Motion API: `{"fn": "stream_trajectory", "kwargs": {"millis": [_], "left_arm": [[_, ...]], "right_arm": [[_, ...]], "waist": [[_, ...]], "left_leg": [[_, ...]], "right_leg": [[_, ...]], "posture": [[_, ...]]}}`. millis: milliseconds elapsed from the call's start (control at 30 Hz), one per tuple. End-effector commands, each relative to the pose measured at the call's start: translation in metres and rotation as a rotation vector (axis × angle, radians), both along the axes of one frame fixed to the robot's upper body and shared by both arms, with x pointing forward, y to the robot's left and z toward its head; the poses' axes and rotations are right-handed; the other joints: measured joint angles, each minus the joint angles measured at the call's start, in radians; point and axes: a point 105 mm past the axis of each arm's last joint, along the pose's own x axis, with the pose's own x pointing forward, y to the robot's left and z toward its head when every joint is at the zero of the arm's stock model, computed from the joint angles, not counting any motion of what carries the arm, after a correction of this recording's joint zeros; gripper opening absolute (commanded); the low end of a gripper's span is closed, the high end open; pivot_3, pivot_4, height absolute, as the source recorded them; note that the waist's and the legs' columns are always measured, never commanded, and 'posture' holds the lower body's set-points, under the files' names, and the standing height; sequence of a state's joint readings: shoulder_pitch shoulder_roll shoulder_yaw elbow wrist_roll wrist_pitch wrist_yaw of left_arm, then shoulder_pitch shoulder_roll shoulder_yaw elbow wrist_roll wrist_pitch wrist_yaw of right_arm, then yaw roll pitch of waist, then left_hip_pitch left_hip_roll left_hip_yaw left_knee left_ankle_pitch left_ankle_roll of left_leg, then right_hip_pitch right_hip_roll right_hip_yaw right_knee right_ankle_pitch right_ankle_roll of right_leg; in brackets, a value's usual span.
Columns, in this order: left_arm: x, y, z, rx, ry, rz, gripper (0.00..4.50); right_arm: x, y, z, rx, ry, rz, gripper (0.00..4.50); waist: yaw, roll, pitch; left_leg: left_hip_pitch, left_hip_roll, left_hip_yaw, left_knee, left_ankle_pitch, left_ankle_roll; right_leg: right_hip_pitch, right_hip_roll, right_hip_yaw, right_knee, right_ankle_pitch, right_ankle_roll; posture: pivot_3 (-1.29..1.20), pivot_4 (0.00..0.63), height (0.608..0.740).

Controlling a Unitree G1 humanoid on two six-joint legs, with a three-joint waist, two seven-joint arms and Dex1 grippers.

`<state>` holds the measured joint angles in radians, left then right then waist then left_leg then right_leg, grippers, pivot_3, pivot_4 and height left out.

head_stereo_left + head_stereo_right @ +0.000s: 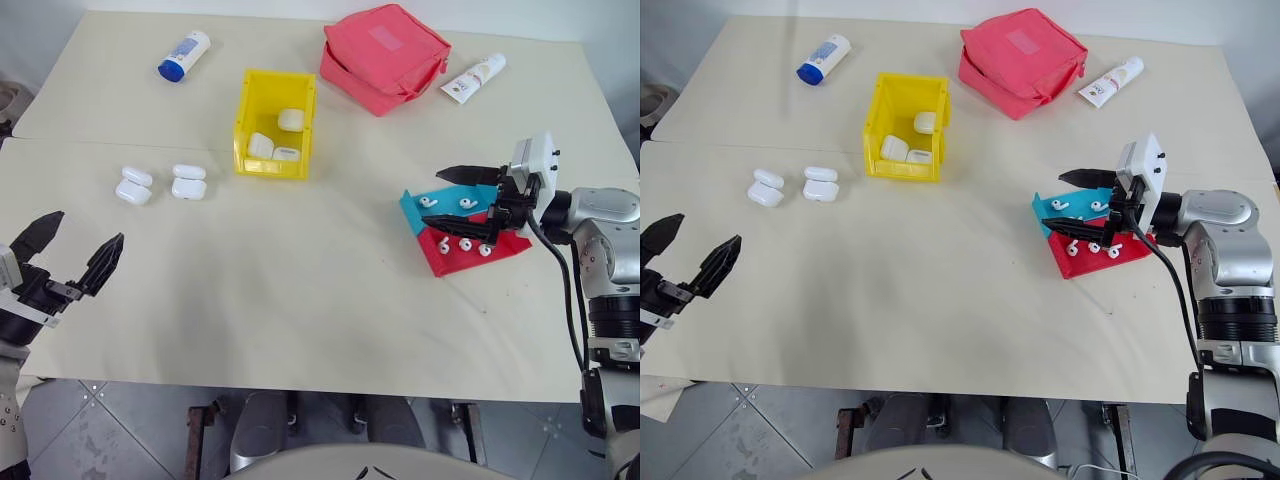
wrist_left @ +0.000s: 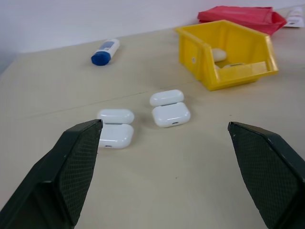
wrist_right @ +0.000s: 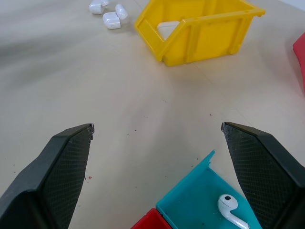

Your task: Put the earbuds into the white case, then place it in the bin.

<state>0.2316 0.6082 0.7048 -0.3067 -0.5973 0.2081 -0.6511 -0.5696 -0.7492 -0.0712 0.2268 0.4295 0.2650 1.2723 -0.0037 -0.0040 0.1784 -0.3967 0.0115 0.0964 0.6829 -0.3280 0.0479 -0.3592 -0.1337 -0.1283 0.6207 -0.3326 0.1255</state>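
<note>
Glossy, light, slippery earbuds point(image 1: 466, 243) lie in the trays point(image 1: 462, 232); pinch one across its stem. Right gripper point(image 1: 447, 198) and left gripper point(image 1: 70, 245) stand open, empty.

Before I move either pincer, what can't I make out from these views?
- Bright yellow open-topped plastic bin: its near wall hides part of the floor in the head views; three small glossy white cases show, more cannot be ruled out.
- Shallow red tray and teal tray: the open right pincer covers part, so the tiny white earbuds cannot be counted.
- Two open white cases ahead of the open left pincer: their insides are too small to see.
</note>
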Motion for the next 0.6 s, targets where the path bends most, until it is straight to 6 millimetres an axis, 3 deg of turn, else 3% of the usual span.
{"fn": "stream_trajectory", "kwargs": {"millis": [33, 233, 500, 600], "left_arm": [[-0.005, 0.000, 0.014, 0.033, -0.065, 0.004, 4.49], [-0.011, 0.004, 0.017, -0.004, -0.037, 0.043, 4.49], [-0.054, 0.007, -0.005, -0.029, 0.159, 0.019, 4.49], [-0.052, 0.008, -0.003, -0.014, 0.165, 0.022, 4.49]], "right_arm": [[-0.002, 0.000, 0.006, 0.012, -0.032, 0.008, 4.50], [0.001, 0.001, 0.007, 0.020, -0.033, 0.012, 4.50], [0.008, 0.005, 0.008, 0.027, -0.034, 0.034, 4.50], [0.013, 0.011, 0.008, 0.031, -0.035, 0.056, 4.50]], "waist": [[0.000, 0.000, 0.000], [0.000, 0.000, 0.000], [-0.005, 0.001, 0.000], [-0.007, 0.001, 0.001]], "left_leg": [[0.000, 0.000, 0.000, 0.000, 0.000, 0.000], [0.000, 0.000, 0.000, 0.000, 0.000, 0.000], [0.000, 0.002, 0.001, 0.000, 0.000, -0.001], [0.000, 0.002, 0.002, 0.000, 0.000, -0.001]], "right_leg": [[0.000, 0.000, 0.000, 0.000, 0.000, 0.000], [0.000, 0.000, 0.000, 0.000, 0.000, 0.000], [0.000, 0.000, 0.009, -0.002, 0.000, 0.000], [0.000, 0.001, 0.010, -0.003, 0.000, -0.001]], "posture": [[0.00, 0.150, 0.740], [0.00, 0.150, 0.740], [0.00, 0.150, 0.740], [0.00, 0.150, 0.740]]}}
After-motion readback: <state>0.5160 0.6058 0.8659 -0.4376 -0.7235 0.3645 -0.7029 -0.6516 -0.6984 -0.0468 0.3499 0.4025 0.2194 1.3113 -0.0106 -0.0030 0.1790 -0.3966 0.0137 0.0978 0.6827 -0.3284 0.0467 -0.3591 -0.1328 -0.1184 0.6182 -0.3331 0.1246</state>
